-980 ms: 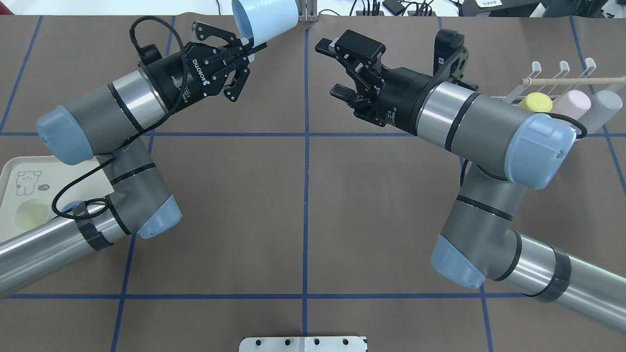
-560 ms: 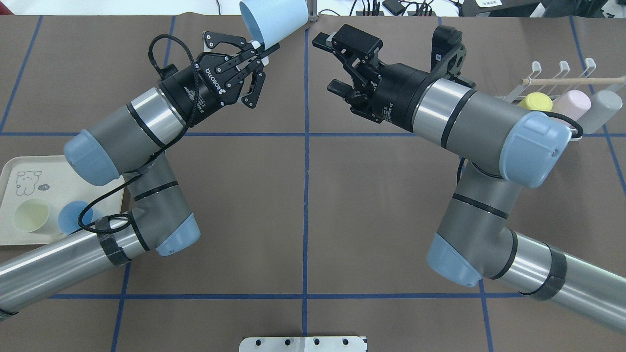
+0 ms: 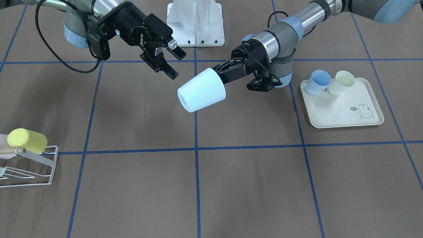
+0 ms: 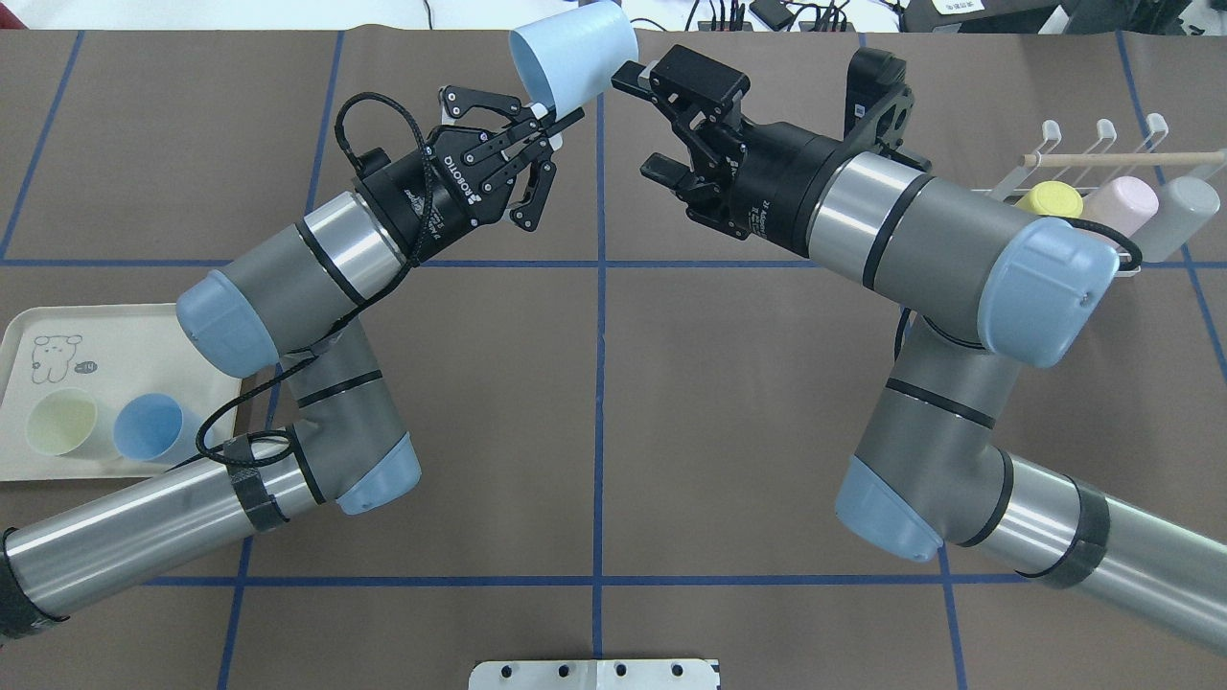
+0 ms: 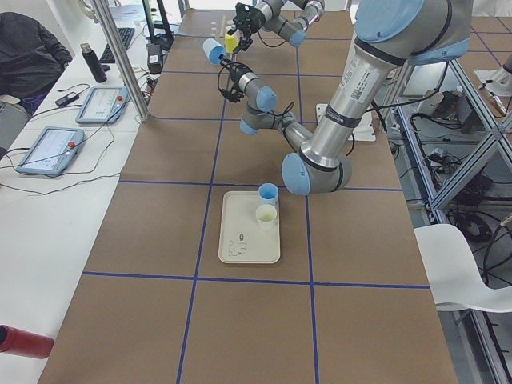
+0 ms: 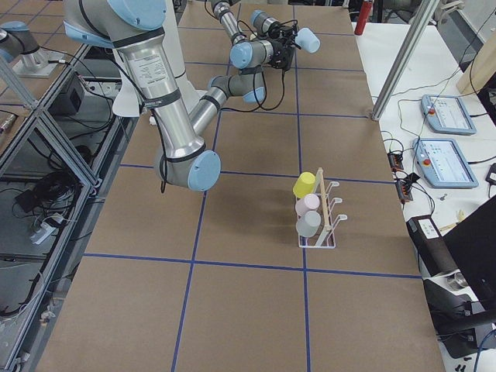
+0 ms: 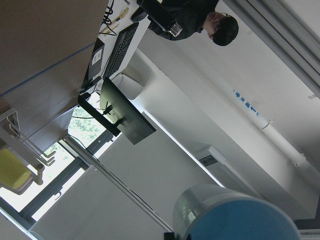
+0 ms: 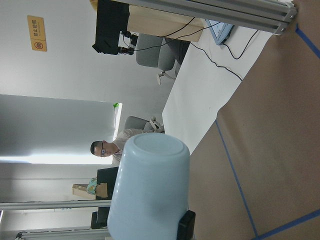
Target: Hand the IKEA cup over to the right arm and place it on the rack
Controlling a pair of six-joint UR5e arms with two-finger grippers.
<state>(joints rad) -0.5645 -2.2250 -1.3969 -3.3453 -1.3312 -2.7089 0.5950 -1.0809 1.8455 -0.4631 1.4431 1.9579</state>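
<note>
Left claw, clamped on the cup, has carried it nearer the spread right claw; rack partly hidden.

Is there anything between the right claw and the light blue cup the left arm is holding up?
Nothing visible. The open right claw faces the light blue cup, held by the left claw, with only open air between them.

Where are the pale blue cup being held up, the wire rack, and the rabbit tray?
pale blue cup [image 3: 201, 90], front-facing view, middle of its side wall.
rack [image 4: 1105, 126], overhead view, white tip of its middle prong.
tray [image 3: 340, 112], front-facing view, bare floor left of the rabbit drawing.
</note>
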